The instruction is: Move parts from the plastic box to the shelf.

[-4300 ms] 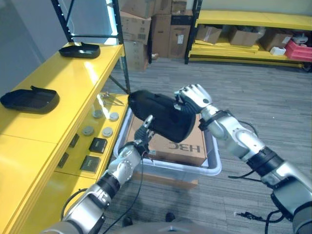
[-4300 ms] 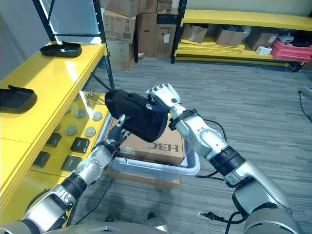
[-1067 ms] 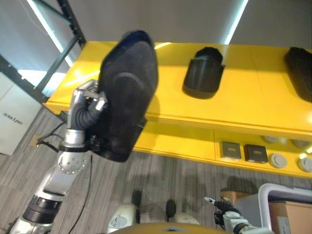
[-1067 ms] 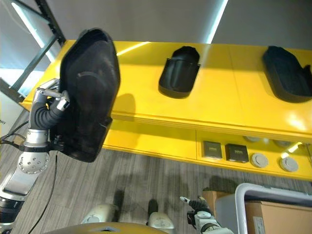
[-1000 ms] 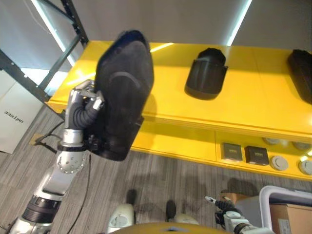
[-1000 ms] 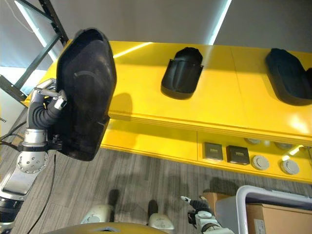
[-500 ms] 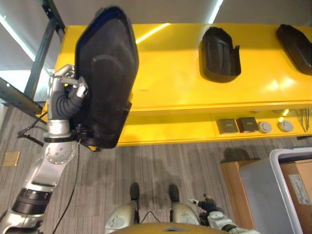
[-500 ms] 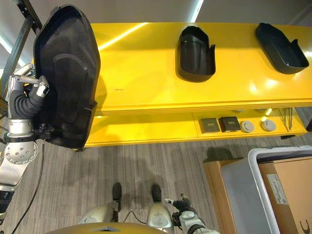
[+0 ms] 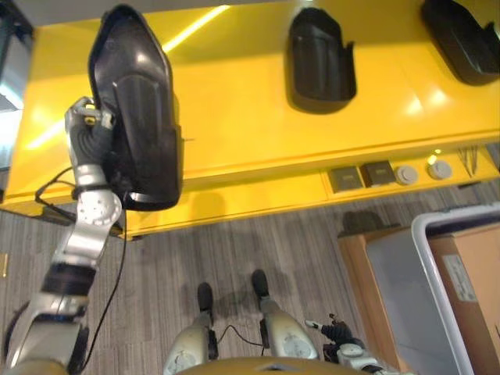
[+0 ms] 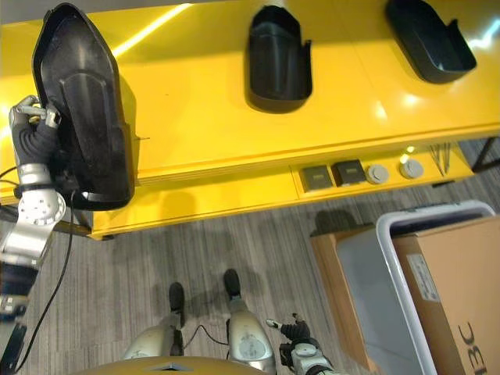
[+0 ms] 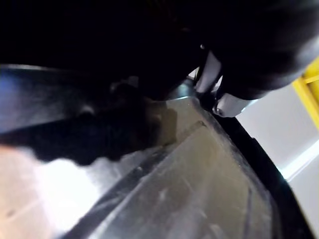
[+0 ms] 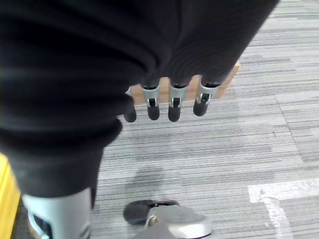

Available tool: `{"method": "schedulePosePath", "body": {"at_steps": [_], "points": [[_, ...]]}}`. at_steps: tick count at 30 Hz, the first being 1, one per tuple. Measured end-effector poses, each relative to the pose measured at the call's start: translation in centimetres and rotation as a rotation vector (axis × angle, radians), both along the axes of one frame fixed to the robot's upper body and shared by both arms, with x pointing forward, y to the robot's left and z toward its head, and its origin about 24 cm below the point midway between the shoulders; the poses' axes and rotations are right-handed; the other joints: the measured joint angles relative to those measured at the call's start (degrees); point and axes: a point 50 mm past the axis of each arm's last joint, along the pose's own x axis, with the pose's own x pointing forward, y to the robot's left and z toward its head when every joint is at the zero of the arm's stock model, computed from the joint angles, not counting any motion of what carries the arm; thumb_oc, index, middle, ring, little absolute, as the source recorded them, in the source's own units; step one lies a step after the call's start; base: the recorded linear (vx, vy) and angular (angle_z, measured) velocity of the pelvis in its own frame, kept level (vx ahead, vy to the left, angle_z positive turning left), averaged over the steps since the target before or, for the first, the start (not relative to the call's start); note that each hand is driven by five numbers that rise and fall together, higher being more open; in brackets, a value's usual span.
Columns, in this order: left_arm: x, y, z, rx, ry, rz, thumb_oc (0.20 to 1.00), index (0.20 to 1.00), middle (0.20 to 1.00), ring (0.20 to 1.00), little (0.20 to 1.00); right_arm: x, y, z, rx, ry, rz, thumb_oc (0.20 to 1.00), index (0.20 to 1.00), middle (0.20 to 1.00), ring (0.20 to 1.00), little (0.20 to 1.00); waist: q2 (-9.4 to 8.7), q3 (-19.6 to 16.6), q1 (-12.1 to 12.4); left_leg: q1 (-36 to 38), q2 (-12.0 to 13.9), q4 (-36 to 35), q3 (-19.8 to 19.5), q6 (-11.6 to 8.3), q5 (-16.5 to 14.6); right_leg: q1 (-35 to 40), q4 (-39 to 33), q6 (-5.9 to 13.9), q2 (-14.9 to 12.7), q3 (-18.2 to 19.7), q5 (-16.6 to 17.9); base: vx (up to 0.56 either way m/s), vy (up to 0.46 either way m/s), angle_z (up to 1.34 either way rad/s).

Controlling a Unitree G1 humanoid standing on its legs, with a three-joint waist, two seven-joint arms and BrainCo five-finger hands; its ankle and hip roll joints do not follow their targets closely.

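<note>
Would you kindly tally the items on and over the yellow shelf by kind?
Black moulded parts: 3, one held by the left hand, two lying on the shelf.
Small dark square blocks: 2.
Round grey discs: 2.
Total: 7, plus some thin metal rods.

Glossy black moulded part [image 9: 137, 109] against a bright yellow shelf [image 9: 234, 117]; two more black parts [image 9: 320, 58] there. Grey striped carpet [image 10: 258, 250], pale grey plastic box [image 10: 367, 273], brown cardboard carton [image 10: 453, 289].
</note>
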Motion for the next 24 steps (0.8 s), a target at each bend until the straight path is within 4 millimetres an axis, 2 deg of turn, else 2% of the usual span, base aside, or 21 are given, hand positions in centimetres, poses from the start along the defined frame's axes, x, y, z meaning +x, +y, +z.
{"method": "schedulePosePath", "body": {"at_steps": [1, 2, 3, 4, 7, 8, 9, 13, 14, 18, 24], "points": [[0.6, 0.3, 1.8, 0.031, -0.025, 0.014, 0.2, 0.2, 0.2, 0.2, 0.2, 0.1, 0.0, 0.0, 0.003, -0.002, -0.002, 1.0, 1.0, 1.0, 1.0, 1.0, 0.13, 0.16, -0.43, -0.89, 0.31, -0.01, 0.17, -0.34, 0.23, -0.97, 0.01, -0.34, 0.35, 0.07, 0.28, -0.01, -0.039, -0.11], [0.9, 0.4, 3.6, 0.022, -0.079, 0.015, 0.2, 0.2, 0.2, 0.2, 0.2, -0.1, -0.2, 0.0, 0.0, 0.003, -0.004, 1.0, 1.0, 1.0, 1.0, 1.0, 1.2, 1.02, -1.38, -1.32, 0.79, -0.02, 0.3, -0.67, 0.28, -1.55, 0.0, -0.54, 0.9, 0.23, 0.42, 0.0, -0.036, -0.15], [1.0, 0.7, 3.5, 0.01, -0.069, 0.024, 0.2, 0.2, 0.2, 0.2, 0.2, 0.0, -0.2, 0.0, -0.001, 0.002, 0.0, 1.0, 1.0, 1.0, 1.0, 1.0, 1.61, 1.32, -1.65, -1.26, 0.96, -0.03, 0.56, -0.83, 0.17, -1.67, -0.01, -0.52, 1.08, 0.5, 0.38, 0.02, -0.044, -0.25], [3.2, 1.3, 3.8, 0.058, 0.032, 0.059, 0.2, 0.2, 0.2, 0.2, 0.2, 0.0, -0.1, 0.0, -0.008, 0.023, 0.077, 1.0, 1.0, 1.0, 1.0, 1.0, 2.04, 1.64, -0.79, -1.67, 1.34, -0.04, 1.48, -1.2, 0.17, -2.47, 0.0, -0.82, 1.42, 1.01, 0.12, 0.01, -0.019, -0.21], [4.5, 4.0, 4.8, 0.0, 0.129, 0.166, 0.2, 0.2, 0.2, 0.2, 0.2, 1.0, -0.4, 0.4, -0.012, 0.007, 0.105, 1.0, 1.0, 1.0, 1.0, 1.0, 2.89, 3.06, -2.08, -2.35, 1.63, -0.19, 1.44, -1.78, 0.3, -3.29, 0.01, -1.16, 1.73, 0.91, 0.53, 0.0, -0.016, -0.09], [5.1, 5.2, 5.0, 0.017, 0.219, 0.222, 0.2, 0.2, 0.2, 0.2, 0.2, 1.3, -0.6, 0.5, -0.015, 0.014, 0.102, 1.0, 1.0, 1.0, 1.0, 1.0, 3.13, 3.58, -2.35, -2.56, 1.77, -0.08, 1.43, -1.97, 0.55, -3.47, 0.13, -1.72, 1.9, 0.9, 1.0, 0.0, -0.009, -0.05], [5.2, 6.0, 5.0, 0.021, 0.264, 0.247, 0.2, 0.2, 0.2, 0.2, 0.2, 1.5, -0.7, 0.5, -0.018, 0.016, 0.102, 1.0, 1.0, 1.0, 1.0, 1.0, 3.19, 3.72, -2.78, -2.55, 1.9, -0.08, 1.51, -2.01, 0.52, -3.53, 0.29, -1.78, 2.05, 0.96, 1.04, 0.0, -0.01, -0.05], [5.4, 7.1, 5.5, 0.008, 0.332, 0.27, 0.2, 0.2, 0.2, 0.2, 0.2, 2.4, -0.9, 0.9, -0.025, -0.002, 0.105, 1.0, 1.0, 1.0, 1.0, 1.0, 3.3, 5.36, -2.61, -2.41, 2.35, -0.07, 1.5, -2.11, 0.47, -3.4, 0.4, -1.97, 2.45, 0.94, 1.17, 0.0, 0.0, 0.0], [5.0, 8.0, 5.5, -0.022, 0.341, 0.289, 0.2, 0.2, 0.2, 0.2, 0.2, 3.0, -0.9, 1.1, -0.02, -0.02, 0.099, 1.0, 1.0, 1.0, 1.0, 1.0, 3.41, 5.76, -2.78, -2.35, 2.34, -0.08, 1.59, -2.12, 0.47, -3.39, 0.4, -1.98, 2.45, 1.02, 1.17, 0.0, -0.004, -0.04], [4.6, 9.0, 5.5, -0.009, 0.375, 0.289, 0.2, 0.2, 0.2, 0.2, 0.2, 3.7, -0.6, 1.3, 0.009, -0.038, 0.092, 1.0, 1.0, 1.0, 1.0, 1.0, 3.59, 6.2, -2.4, -2.21, 2.34, -0.07, 1.56, -2.12, 0.47, -3.27, 0.39, -1.99, 2.47, 1.01, 1.18, 0.0, 0.0, 0.0], [4.6, 8.6, 5.1, 0.01, 0.393, 0.263, 0.2, 0.2, 0.2, 0.2, 0.2, 4.1, -0.6, 1.5, 0.011, -0.049, 0.093, 1.0, 1.0, 1.0, 1.0, 1.0, 3.69, 6.34, -1.87, -2.09, 2.34, -0.08, 1.52, -2.28, 0.6, -3.07, 0.39, -2.19, 2.46, 1.0, 1.32, 0.0, 0.0, 0.0]]}}
